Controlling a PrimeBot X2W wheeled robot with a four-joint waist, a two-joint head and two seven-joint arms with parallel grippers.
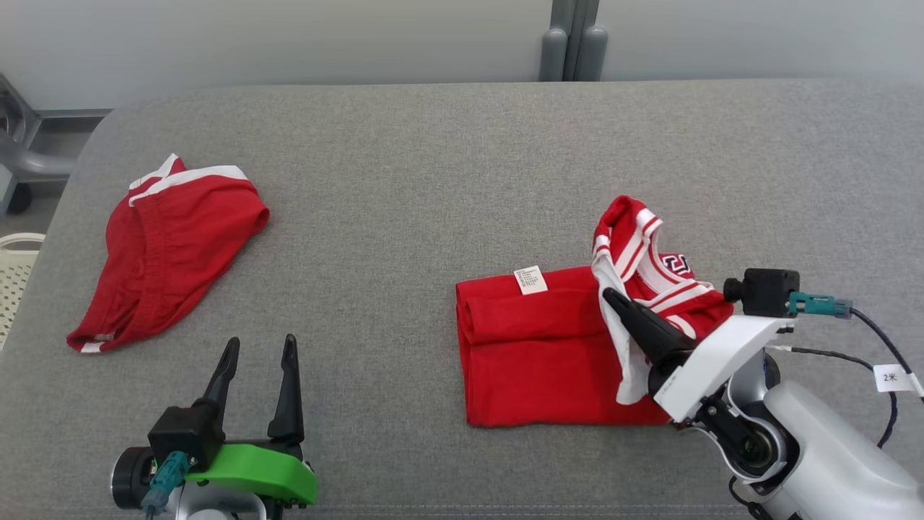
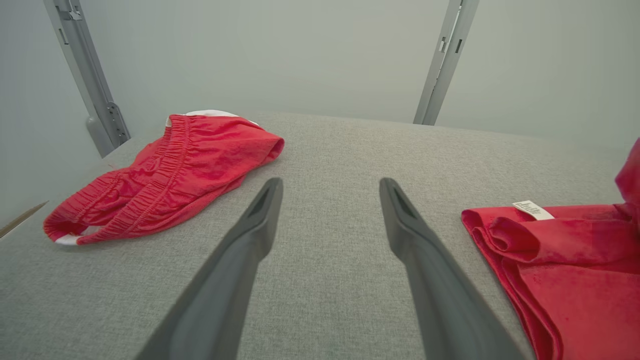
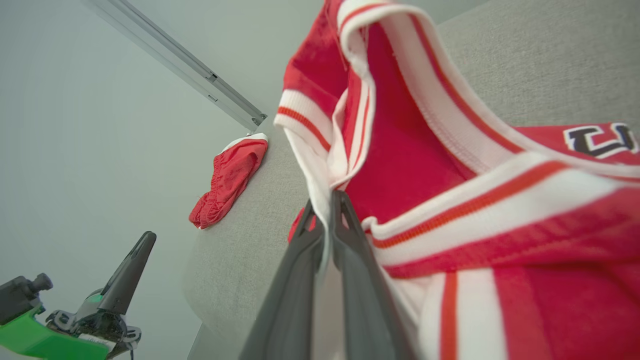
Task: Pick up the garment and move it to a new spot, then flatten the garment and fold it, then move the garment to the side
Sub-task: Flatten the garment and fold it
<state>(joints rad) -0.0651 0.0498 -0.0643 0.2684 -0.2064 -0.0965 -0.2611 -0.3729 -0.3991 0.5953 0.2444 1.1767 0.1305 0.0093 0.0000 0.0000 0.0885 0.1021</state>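
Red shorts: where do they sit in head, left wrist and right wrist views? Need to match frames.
Head view: red shorts at the left, about mid-height.
Left wrist view: upper left.
Right wrist view: small, left of centre.
Shared landmark: red jersey, right of the shorts in all three.

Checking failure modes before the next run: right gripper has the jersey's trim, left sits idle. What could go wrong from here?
1. The right gripper pinches only thin white trim of the jersey; it may slip out when pulled.
2. The left gripper is open and off the cloth, so a one-handed pull could undo the rolled left edge.
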